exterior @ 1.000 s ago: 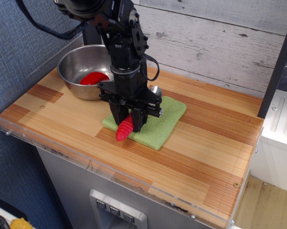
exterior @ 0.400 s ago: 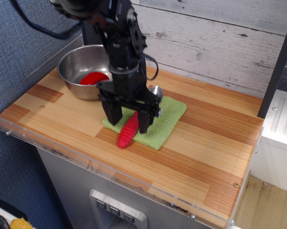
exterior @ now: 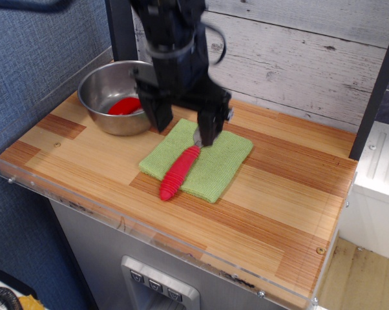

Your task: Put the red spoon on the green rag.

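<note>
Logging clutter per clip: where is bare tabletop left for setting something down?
Bare wood runs right of the green rag and along the front edge. Crowded at the back left: steel bowl, open gripper and red spoon.

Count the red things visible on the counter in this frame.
2. The ribbed red-handled spoon lies across the light green cloth, its handle tip overhanging the near edge. A smooth red object sits in the steel bowl, partly hidden by the arm.

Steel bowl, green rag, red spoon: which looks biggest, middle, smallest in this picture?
1. Green rag, spread widest.
2. Steel bowl, close to the rag; the claw hides part of its rim, so these two could swap.
3. Red spoon, clearly smallest, its handle lying across the rag.
</note>
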Controlling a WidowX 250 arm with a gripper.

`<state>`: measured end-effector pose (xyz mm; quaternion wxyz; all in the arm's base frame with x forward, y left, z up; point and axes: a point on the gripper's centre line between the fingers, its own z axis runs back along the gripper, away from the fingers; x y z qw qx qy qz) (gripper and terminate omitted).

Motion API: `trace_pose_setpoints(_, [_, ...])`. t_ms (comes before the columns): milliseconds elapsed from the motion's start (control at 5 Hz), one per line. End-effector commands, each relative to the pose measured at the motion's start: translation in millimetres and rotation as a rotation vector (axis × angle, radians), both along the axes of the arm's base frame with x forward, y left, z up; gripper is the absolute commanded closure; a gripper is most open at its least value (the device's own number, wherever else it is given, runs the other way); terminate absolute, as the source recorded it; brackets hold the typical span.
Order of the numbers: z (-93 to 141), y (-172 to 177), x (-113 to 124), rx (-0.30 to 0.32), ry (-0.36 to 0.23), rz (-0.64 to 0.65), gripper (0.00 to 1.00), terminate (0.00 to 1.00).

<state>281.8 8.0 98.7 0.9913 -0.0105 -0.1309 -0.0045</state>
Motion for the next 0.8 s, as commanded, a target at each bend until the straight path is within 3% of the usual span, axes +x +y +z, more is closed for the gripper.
trace_pose_setpoints(0, [17.9,-2.9,-2.9,0.006,-0.016,-0.008,0.0,0.0])
trace_pose_setpoints(600, [11.4,-1.1,-5.1,-0.031,0.044,0.005,0.0,0.0])
